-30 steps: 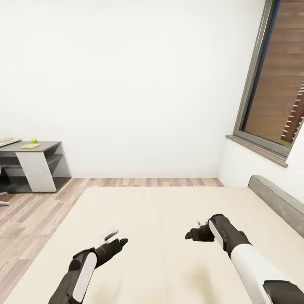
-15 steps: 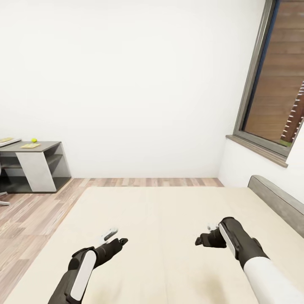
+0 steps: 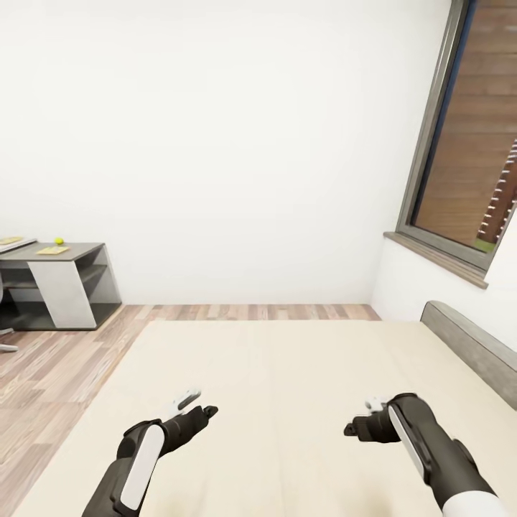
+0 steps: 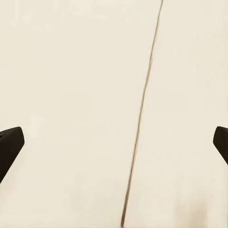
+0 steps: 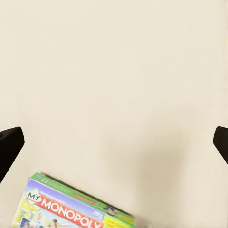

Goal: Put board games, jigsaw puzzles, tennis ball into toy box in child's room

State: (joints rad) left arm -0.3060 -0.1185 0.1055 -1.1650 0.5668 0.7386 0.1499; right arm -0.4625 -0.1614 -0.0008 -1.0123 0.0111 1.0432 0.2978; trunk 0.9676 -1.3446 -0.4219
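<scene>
Both arms reach out over the bed point(image 3: 273, 388), a wide beige mattress. My left gripper point(image 3: 197, 403) hangs open above it; in the left wrist view the open left gripper point(image 4: 114, 147) has bare mattress and a seam between its fingertips. My right gripper point(image 3: 361, 418) is open too. In the right wrist view the right gripper point(image 5: 114, 145) looks down on a MONOPOLY board game point(image 5: 71, 209) lying flat on the mattress, apart from the fingers. Far left stands the table point(image 3: 79, 251) with the tennis ball point(image 3: 58, 241) and a jigsaw puzzle point(image 3: 52, 250). The toy box is out of view.
A grey headboard point(image 3: 467, 345) runs along the bed's right side under a large window point(image 3: 467, 143). Wooden floor point(image 3: 43, 366) lies between the bed and the table. A white wall closes the far side.
My right arm has drawn back toward me and to the right over the mattress. The left arm has hardly moved. The view has shifted slightly.
</scene>
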